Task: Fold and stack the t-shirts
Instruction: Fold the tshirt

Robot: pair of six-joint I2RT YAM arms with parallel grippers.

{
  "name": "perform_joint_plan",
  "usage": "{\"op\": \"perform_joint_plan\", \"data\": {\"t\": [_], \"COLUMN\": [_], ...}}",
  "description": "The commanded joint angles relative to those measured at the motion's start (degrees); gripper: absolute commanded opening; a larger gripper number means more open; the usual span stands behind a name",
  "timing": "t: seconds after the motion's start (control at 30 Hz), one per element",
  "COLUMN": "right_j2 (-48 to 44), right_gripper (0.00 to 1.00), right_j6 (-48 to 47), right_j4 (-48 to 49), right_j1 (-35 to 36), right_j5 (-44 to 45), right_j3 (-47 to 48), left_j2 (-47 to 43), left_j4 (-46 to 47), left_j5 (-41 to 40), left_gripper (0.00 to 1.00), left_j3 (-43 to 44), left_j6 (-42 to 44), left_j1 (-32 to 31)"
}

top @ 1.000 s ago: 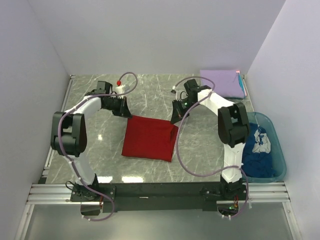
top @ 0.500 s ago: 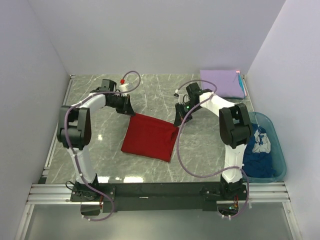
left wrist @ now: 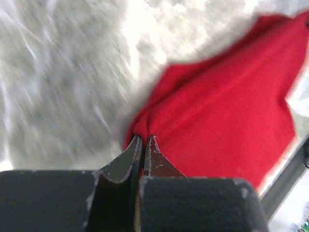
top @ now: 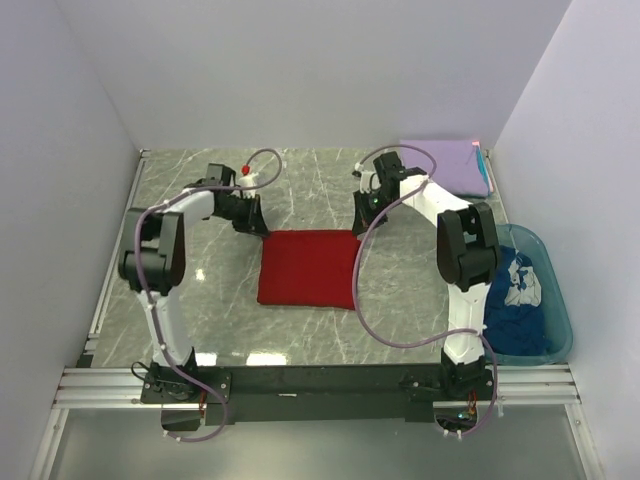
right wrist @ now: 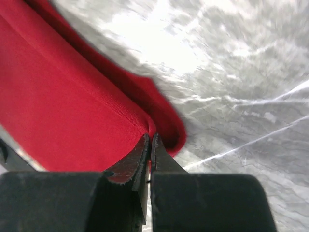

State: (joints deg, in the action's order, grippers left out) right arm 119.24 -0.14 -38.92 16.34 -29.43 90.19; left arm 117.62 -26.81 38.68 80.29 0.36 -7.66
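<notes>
The red t-shirt (top: 308, 268) lies folded as a flat rectangle in the middle of the marble table. My left gripper (top: 262, 230) is shut on its far left corner; the left wrist view shows the jaws (left wrist: 144, 139) pinching red cloth (left wrist: 227, 101). My right gripper (top: 358, 228) is shut on its far right corner, seen in the right wrist view (right wrist: 149, 137) gripping the red fold (right wrist: 63, 101). The lavender t-shirt (top: 446, 166) lies folded at the far right. The dark blue t-shirt with white print (top: 515, 300) is bunched in the teal tub.
The translucent teal tub (top: 556, 300) stands at the right edge beside the right arm. White walls close in the table at the back and both sides. A metal rail (top: 320, 382) runs along the near edge.
My right gripper has pulled the red shirt's far right corner away from me and a little to the right, while the left has kept hold of its corner. The shirt has gone from a skewed shape to a straight, flat rectangle.
</notes>
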Motion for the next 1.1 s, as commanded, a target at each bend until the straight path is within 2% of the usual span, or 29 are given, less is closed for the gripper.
{"op": "perform_joint_plan", "data": {"t": [0.0, 0.13, 0.27, 0.43, 0.5, 0.7, 0.87, 1.07], "right_j2": [-3.48, -12.78, -13.17, -0.97, 1.33, 4.68, 7.14, 9.52], "right_gripper": [0.00, 0.00, 0.00, 0.00, 0.00, 0.00, 0.00, 0.03], "right_j6": [-3.37, -4.87, -5.92, -5.13, -4.17, -3.63, -3.81, -4.52], "right_j4": [-3.71, -2.75, -0.82, -2.21, -2.30, -0.64, -0.90, -1.07], "right_j1": [-1.48, -1.92, -2.89, -3.24, -3.33, -3.59, -3.59, -3.59], "right_j5": [-1.84, -6.25, -1.45, 1.92, 4.19, 12.02, 15.28, 13.00], "right_j3": [3.68, -4.73, -9.16, 0.04, 2.43, 4.99, 9.47, 14.48], "left_j2": [-13.96, -17.08, -13.13, -2.50, 1.62, 9.19, 8.06, 4.72], "left_j4": [2.19, 3.34, 4.92, 3.52, 3.34, 2.20, 2.73, 3.25], "left_j5": [2.71, 5.44, 4.14, -1.58, -4.56, -6.24, -6.94, -8.01], "left_gripper": [0.01, 0.01, 0.01, 0.01, 0.01, 0.01, 0.01, 0.01], "left_j3": [-3.29, -3.74, -1.72, 4.41, 6.54, 13.66, 11.12, 7.25], "left_j6": [0.43, -2.55, -4.23, -4.85, -5.80, -5.99, -6.51, -7.57], "left_j1": [1.07, 0.19, -0.60, -0.25, -0.07, 0.89, 1.33, 3.09]}}
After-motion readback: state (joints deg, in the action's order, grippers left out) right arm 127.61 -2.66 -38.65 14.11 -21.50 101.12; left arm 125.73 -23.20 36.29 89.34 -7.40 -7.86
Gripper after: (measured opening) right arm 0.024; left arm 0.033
